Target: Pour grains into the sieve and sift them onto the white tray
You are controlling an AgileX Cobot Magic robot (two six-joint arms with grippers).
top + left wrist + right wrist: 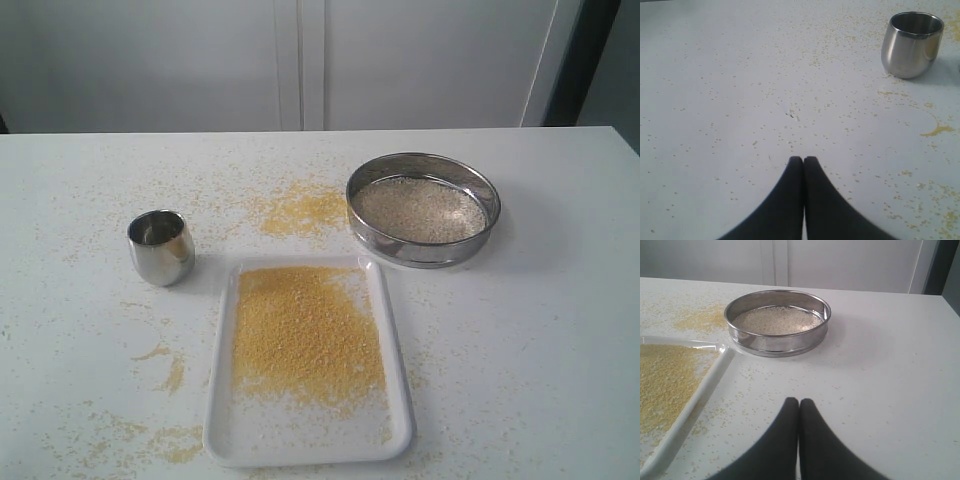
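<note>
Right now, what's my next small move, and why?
Probably just park both arms: yellow grains already lie on the white tray, only coarse pale grains sit in the sieve, the steel cup stands upright, and the left fingers and right fingers are shut, empty.

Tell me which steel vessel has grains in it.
The wide sieve: pale coarse grains cover its mesh. The small cup looks empty.

One sieve [425, 252], one white tray [300, 437] and one steel cup [160, 250], all on one table [560, 330]
</note>
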